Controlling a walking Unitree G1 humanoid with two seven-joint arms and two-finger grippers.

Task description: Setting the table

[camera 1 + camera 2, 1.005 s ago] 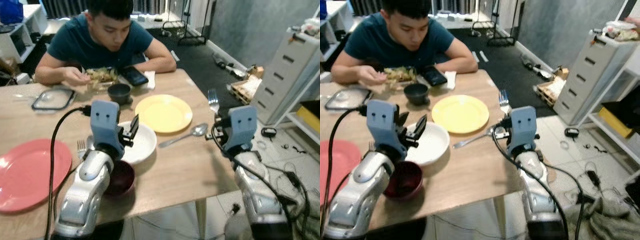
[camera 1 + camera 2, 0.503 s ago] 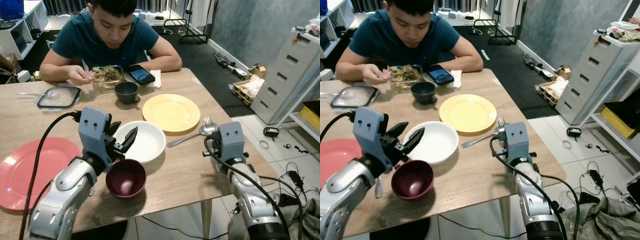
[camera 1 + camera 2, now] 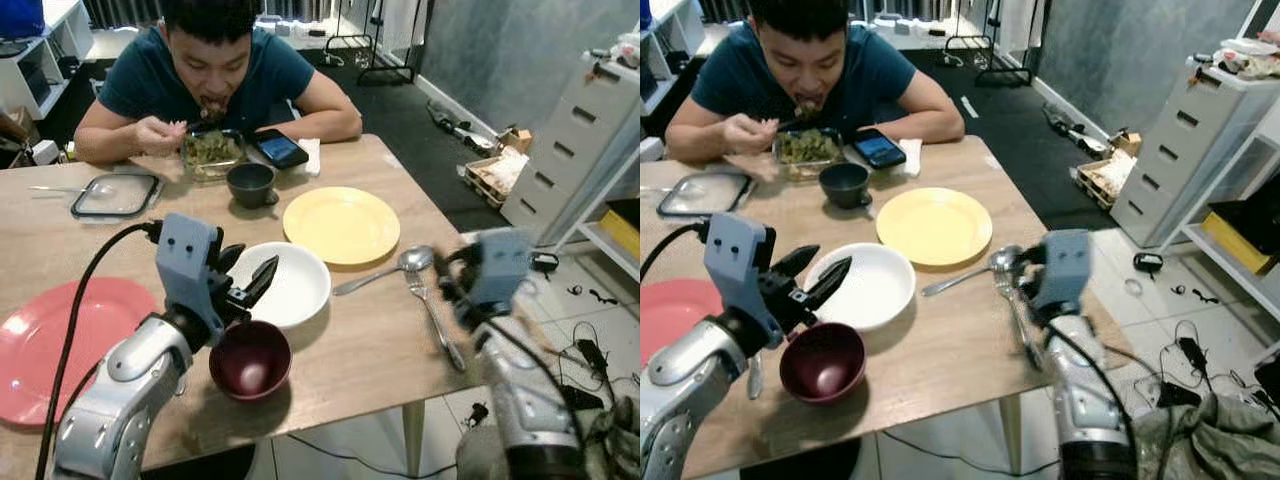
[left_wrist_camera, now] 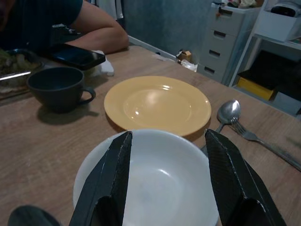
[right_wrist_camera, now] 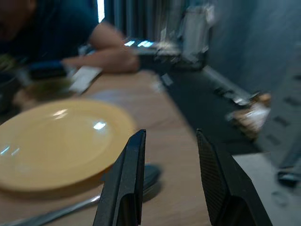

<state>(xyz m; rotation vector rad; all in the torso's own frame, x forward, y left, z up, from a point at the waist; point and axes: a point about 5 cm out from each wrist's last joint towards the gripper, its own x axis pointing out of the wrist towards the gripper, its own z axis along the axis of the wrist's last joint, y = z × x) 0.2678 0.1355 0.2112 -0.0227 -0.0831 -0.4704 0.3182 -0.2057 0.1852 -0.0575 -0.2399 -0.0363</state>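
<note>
Here the fork [image 3: 432, 312] is lying on the table [image 3: 350, 350], just beside the right gripper [image 5: 170, 188], whose fingers are standing apart.

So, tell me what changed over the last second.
The right gripper let go of the fork, now lying on the table beside the spoon, and drew back, jaws open. The left gripper stays open over the white bowl; the yellow plate is unmoved.

Light wooden table [image 3: 360, 340], yellow plate [image 3: 341, 224], white bowl [image 3: 290, 284], maroon bowl [image 3: 250, 359], pink plate [image 3: 50, 340], spoon [image 3: 385, 270] and fork [image 3: 430, 310] near the right edge, dark cup [image 3: 251, 184], glass food container [image 3: 208, 152], its lid [image 3: 113, 194], phone [image 3: 279, 148], napkin [image 3: 311, 155]
</note>
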